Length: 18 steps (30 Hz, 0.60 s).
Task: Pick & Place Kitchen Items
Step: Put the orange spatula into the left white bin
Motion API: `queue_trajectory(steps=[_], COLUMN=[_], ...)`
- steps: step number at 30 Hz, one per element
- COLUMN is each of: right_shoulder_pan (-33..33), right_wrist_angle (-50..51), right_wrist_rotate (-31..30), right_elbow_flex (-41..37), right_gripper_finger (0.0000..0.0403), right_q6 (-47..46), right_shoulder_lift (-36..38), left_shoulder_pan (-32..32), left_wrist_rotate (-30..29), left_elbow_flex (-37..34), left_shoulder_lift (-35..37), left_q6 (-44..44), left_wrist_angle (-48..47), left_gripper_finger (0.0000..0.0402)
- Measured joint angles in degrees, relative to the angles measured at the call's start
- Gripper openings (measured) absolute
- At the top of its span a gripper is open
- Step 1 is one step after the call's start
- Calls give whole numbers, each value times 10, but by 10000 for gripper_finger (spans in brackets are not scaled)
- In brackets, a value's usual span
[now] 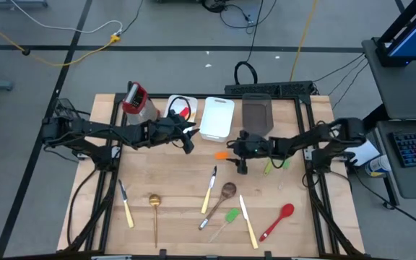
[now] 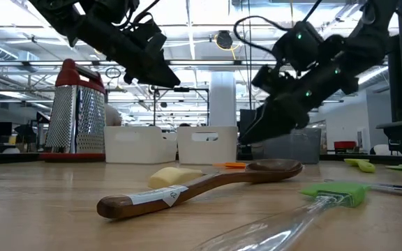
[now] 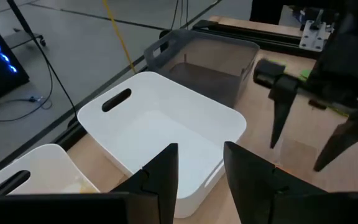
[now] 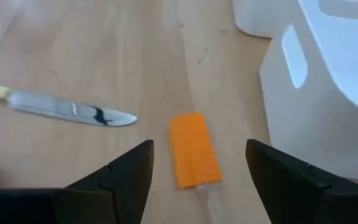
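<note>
We hover our right gripper (image 4: 194, 165), fingers wide apart and holding nothing, over the orange piece (image 4: 194, 151) beside the white bin (image 4: 328, 93). Next we should drop down and pinch it — then lift. Our left gripper (image 3: 201, 171) waits above that bin — parted, holding nothing.

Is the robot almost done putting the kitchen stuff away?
Not nearly. One bin already holds something red. Both claws are empty: the right claw hangs open over the orange piece, the left claw is open above the white bin. The wooden spoon, red spoon and knives remain.
</note>
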<state>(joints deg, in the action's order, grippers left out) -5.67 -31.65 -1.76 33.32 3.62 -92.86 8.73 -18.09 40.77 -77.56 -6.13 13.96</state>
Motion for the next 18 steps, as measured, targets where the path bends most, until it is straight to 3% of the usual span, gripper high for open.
queue_trajectory(steps=[8, 18], right_shoulder_pan=[-3, -34], right_wrist_angle=[-39, -54], right_wrist_rotate=[0, 11], right_elbow_flex=[0, 0], right_gripper_finger=[249, 248], right_q6=[-26, -15], right_shoulder_lift=[-72, -105], left_shoulder_pan=[0, 0], left_wrist_rotate=[0, 0], left_elbow_flex=[0, 0], left_shoulder_lift=[0, 0], left_q6=[0, 0], left_wrist_angle=[0, 1], left_gripper_finger=[134, 134])
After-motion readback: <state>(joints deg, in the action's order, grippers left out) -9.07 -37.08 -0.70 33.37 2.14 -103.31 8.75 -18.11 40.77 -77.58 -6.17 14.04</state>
